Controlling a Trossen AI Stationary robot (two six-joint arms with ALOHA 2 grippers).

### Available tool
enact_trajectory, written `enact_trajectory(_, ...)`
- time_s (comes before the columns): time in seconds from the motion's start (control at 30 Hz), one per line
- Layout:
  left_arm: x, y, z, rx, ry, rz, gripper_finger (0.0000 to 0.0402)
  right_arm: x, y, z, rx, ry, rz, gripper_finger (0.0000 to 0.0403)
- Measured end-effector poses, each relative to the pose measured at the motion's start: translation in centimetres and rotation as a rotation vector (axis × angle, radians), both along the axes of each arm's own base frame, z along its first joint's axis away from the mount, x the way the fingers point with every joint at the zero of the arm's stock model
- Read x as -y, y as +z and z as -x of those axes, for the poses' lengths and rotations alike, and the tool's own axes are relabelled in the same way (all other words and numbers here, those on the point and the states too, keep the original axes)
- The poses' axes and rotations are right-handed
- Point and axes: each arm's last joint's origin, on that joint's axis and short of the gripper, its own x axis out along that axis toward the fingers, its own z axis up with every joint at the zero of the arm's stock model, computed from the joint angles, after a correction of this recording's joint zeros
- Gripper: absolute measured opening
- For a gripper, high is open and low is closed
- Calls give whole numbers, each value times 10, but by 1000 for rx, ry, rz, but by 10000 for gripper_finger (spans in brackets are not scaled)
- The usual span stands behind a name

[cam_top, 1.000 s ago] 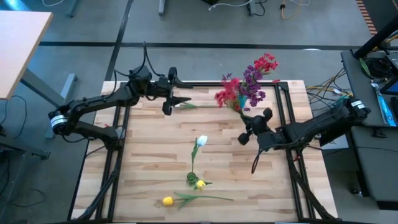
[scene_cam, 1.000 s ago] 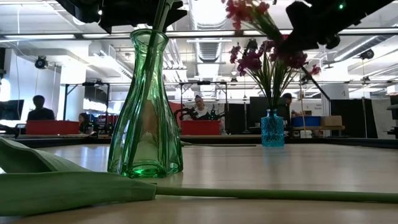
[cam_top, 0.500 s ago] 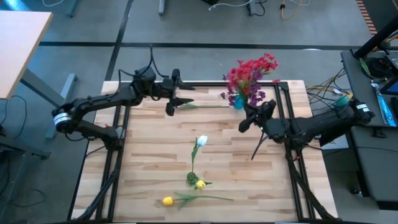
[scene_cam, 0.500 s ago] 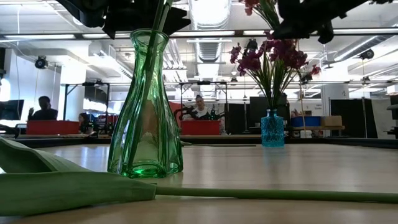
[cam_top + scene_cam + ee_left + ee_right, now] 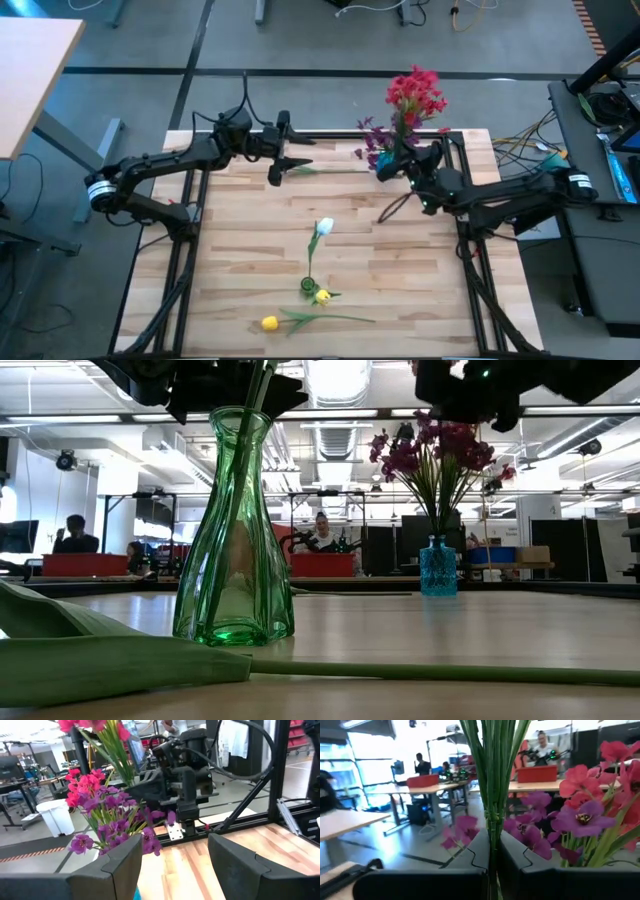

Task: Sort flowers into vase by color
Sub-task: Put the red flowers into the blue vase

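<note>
Red flowers (image 5: 416, 92) were clamped by their stems in the right hand (image 5: 412, 163), above the blue vase (image 5: 437, 567) of purple ones (image 5: 436, 452). Next (I judge) they needed carrying clear to another vase. Left hand (image 5: 277, 160) waited, half-open, empty.

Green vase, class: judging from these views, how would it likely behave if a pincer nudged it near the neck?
The green vase is tall, with a narrow neck over a wider base, so a push up high could probably tip it. It looks like clear glass, so likely fragile and slippery. Only two thin stems stand inside, with no water visible, so little extra weight steadies it.
</note>
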Motion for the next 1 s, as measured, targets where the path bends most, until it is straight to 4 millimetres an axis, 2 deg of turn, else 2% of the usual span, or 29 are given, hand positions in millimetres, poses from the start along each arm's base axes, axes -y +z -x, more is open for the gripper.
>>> enact_trajectory(0.27, -2, -2, 0, -19, 71, -21, 210, 22, -11, -9, -41, -104, 32, 12)
enact_trajectory(0.8, -5, -8, 1, -62, 79, -92, 210, 44, -24, -14, -113, -192, 41, 12)
enact_trajectory(1.0, -11, -23, -8, -105, 74, -116, 210, 45, -27, -16, -120, -186, 39, 12)
